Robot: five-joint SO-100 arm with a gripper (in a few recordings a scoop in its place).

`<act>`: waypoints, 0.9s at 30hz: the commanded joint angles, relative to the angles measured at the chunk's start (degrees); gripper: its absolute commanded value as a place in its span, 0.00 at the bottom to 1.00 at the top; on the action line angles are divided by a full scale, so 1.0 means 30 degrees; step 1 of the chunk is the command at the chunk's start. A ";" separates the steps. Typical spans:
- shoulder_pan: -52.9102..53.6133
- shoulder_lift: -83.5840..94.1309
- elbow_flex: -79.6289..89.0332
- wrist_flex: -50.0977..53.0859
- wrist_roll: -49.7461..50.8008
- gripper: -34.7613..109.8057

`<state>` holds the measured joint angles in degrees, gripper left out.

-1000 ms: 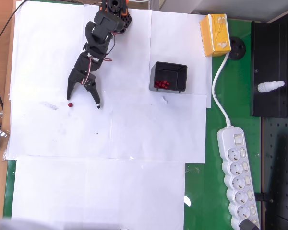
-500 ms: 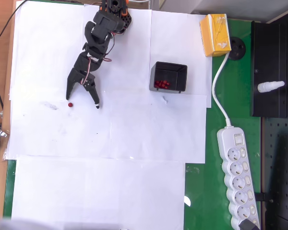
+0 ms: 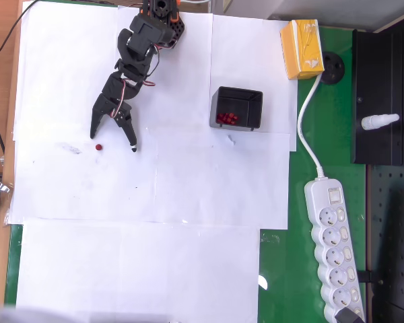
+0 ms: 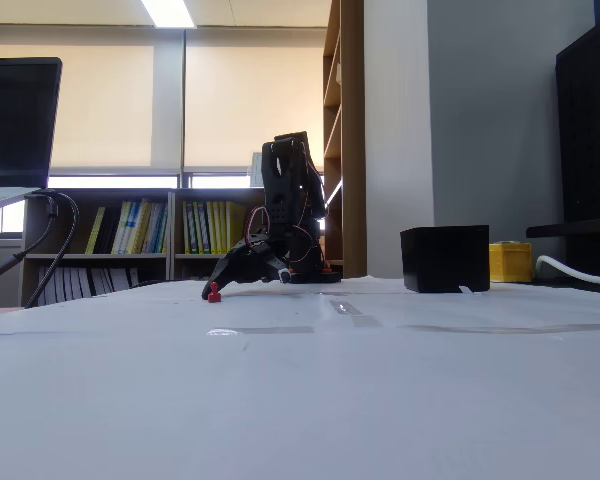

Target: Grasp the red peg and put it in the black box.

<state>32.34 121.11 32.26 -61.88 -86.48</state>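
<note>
The red peg (image 3: 98, 147) is a tiny dark-red dot standing on the white paper; the fixed view shows the red peg (image 4: 214, 293) upright on the table. My black gripper (image 3: 112, 142) is open, its two fingers spread wide. The peg lies just below the gap, close to the left fingertip (image 3: 93, 135). Nothing is between the fingers. In the fixed view the gripper (image 4: 220, 284) hangs low over the table just behind the peg. The black box (image 3: 236, 108) sits to the right of the arm with several brighter red pegs inside; the fixed view shows the black box (image 4: 444, 259) from the side.
A yellow carton (image 3: 301, 48) stands at the back right. A white power strip (image 3: 334, 245) and its cable lie on the green mat at the right. A big black panel (image 3: 384, 94) is at the far right edge.
The gripper has shifted slightly left, bringing the gap between its fingers nearer the peg. The peg and box have not moved.
</note>
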 commanded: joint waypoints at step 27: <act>0.0205 0.1670 0.3809 0.0498 0.0322 0.61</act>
<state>32.08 126.04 40.87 -61.44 -85.25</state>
